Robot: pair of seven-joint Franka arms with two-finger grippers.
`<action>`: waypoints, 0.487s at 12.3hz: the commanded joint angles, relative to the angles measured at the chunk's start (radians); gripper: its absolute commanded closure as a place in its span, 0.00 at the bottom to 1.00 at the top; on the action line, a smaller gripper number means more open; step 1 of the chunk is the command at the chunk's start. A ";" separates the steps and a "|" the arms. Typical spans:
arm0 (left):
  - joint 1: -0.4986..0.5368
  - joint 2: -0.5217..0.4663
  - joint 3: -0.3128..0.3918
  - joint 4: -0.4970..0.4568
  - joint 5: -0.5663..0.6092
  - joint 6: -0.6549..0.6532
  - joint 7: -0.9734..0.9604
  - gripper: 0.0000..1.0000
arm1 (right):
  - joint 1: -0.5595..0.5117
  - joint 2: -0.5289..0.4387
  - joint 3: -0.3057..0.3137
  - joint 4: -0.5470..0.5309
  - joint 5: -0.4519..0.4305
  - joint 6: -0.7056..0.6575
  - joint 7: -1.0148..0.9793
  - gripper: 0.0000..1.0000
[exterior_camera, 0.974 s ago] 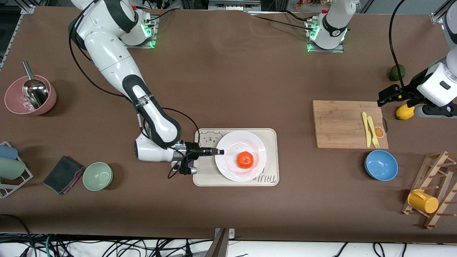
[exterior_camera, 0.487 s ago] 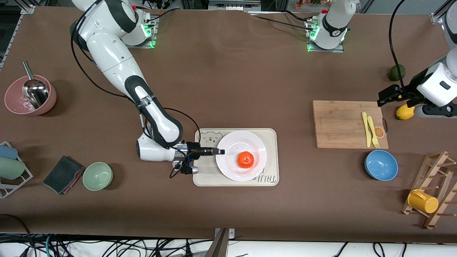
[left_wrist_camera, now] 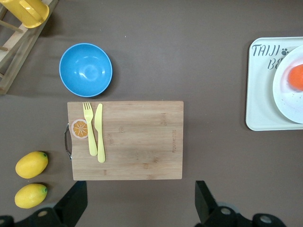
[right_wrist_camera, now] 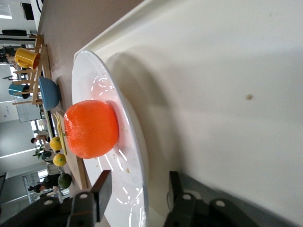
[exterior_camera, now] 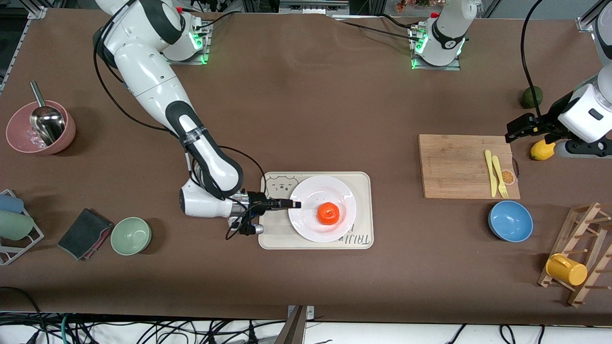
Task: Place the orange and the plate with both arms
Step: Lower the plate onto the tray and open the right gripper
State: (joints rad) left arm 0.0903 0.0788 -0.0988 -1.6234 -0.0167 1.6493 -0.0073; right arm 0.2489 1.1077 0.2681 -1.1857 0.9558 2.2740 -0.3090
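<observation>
The orange [exterior_camera: 328, 213] [right_wrist_camera: 91, 128] rests on the white plate [exterior_camera: 315, 191] [right_wrist_camera: 94, 85], which lies on the cream tray [exterior_camera: 363, 191] [right_wrist_camera: 213, 71]. My right gripper [exterior_camera: 294, 204] [right_wrist_camera: 137, 194] lies low at the plate's rim, on the side toward the right arm's end of the table. It is open, one finger above the rim and one below, with a gap on each side. My left gripper [exterior_camera: 519, 128] [left_wrist_camera: 138, 203] waits open, holding nothing, over the table next to the cutting board [exterior_camera: 466, 165]. The left wrist view also catches the plate [left_wrist_camera: 286, 94] and the orange [left_wrist_camera: 297, 77].
The cutting board [left_wrist_camera: 137, 137] carries a yellow fork and knife [exterior_camera: 496, 173]. Nearer the front camera stands a blue bowl [exterior_camera: 510, 220]. A lemon [exterior_camera: 541, 150] lies by the left gripper. A green bowl [exterior_camera: 131, 235], a dark cloth [exterior_camera: 85, 233] and a pink bowl [exterior_camera: 40, 127] stand toward the right arm's end.
The right gripper's fingers have come apart at the plate's rim; before they were shut on it. Plate, orange and left arm have stayed where they were.
</observation>
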 commanded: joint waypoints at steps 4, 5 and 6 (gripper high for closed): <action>0.003 0.002 -0.002 0.002 -0.009 0.000 0.015 0.00 | -0.028 -0.127 -0.006 0.014 -0.372 -0.106 0.024 0.00; 0.003 0.002 -0.002 0.002 -0.011 0.000 0.015 0.00 | -0.030 -0.155 -0.006 0.014 -0.435 -0.113 0.031 0.00; 0.002 0.002 -0.002 0.002 -0.011 0.000 0.015 0.00 | -0.031 -0.178 -0.006 0.014 -0.494 -0.132 0.031 0.00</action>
State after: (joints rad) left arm 0.0902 0.0834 -0.0990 -1.6234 -0.0167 1.6493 -0.0073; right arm 0.2203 0.9953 0.2675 -1.1496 0.5520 2.1811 -0.2935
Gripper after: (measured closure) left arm 0.000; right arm 0.000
